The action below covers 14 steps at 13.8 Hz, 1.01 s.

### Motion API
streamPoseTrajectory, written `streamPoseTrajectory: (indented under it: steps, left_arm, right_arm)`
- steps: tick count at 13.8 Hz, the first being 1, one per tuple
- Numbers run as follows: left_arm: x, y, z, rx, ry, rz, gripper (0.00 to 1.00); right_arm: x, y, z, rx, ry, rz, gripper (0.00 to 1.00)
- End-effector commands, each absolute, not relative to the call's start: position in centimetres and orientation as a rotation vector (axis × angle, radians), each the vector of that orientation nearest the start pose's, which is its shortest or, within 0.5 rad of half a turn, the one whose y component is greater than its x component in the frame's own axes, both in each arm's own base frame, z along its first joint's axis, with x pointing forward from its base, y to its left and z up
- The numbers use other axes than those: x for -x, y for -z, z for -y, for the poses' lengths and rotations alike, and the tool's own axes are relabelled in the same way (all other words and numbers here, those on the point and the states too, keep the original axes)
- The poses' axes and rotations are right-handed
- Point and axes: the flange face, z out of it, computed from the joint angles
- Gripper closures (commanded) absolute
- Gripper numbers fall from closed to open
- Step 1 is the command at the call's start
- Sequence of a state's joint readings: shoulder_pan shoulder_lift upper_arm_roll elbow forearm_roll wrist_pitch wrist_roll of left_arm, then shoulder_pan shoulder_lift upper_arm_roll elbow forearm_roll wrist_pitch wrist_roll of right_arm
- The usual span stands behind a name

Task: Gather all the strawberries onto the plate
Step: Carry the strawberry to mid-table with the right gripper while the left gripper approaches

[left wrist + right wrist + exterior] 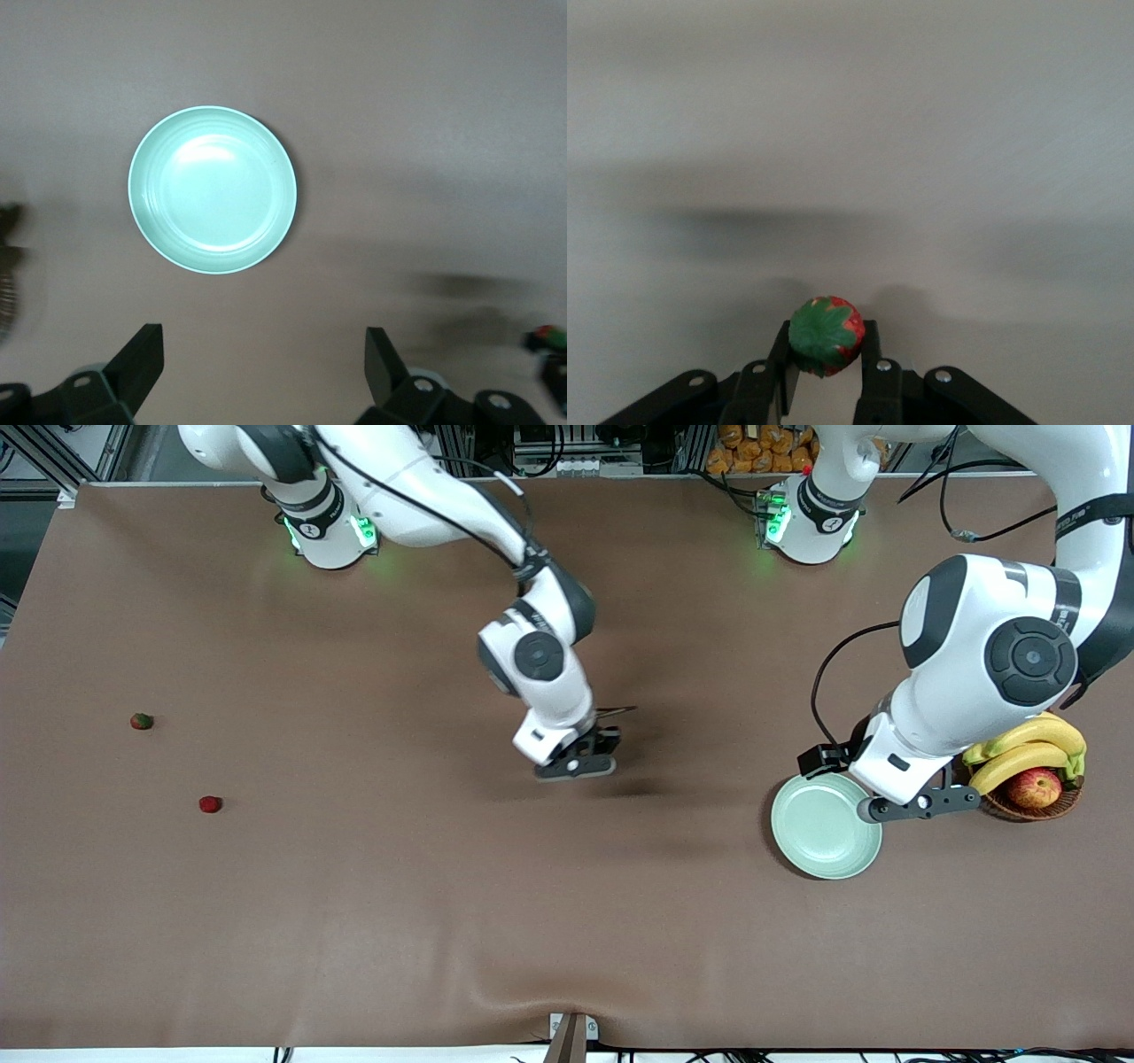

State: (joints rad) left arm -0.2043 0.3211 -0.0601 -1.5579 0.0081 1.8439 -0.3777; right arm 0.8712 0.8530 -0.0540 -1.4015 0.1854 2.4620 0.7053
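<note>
On the brown counter, toward the right arm's end and well apart from the plate, lie two strawberries. The first strawberry shows its dark green top, and the second strawberry lies near it, a little nearer to the front camera and slightly closer to the plate. Neither of them touches anything else. The right gripper hangs over the bare middle of the counter, between these two berries and the plate, and its jaws are clenched on a third strawberry; in the right wrist view this berry sits between the two black fingers with its green leafy top turned to the camera. The pale mint-green plate lies flat on the counter toward the left arm's end, and nothing is in it. The left gripper is just beside the plate, above its rim on the side of the basket, and its jaws are released and stand wide apart with nothing between them; the left wrist view shows the whole plate on the counter past the two spread fingers. The brown wicker basket stands just beside the plate, at the left arm's end of the counter, and it holds yellow bananas and a red-yellow apple.
</note>
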Motion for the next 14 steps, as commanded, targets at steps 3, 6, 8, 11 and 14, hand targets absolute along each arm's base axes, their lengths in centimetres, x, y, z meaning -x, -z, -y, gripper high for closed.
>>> streamPoseTrajectory:
  steps: [3,6,8,11,14]
  left_arm:
    - [-63.7,-46.5,16.5,3.156,-0.044,0.218,0.00]
    - [-63.5,-46.3,16.8,3.151,-0.055,0.262,0.00]
    - [-62.8,-45.1,20.4,3.141,-0.082,0.289,0.00]
    - [-62.7,-43.7,24.3,3.127,-0.074,0.387,0.00]
    - [-62.7,-42.7,26.0,3.145,-0.046,0.403,0.00]
  right_arm:
    - [-48.5,-18.2,-60.0,2.896,0.116,-0.183,1.00]
    - [-48.2,-17.9,-60.1,2.904,0.105,-0.186,0.85]
    - [-48.4,-18.2,-60.0,2.905,0.115,-0.181,0.00]
    - [-49.8,-21.5,-59.4,2.881,0.144,-0.189,0.00]
    - [-52.4,-25.4,-56.7,2.910,0.104,-0.237,0.00]
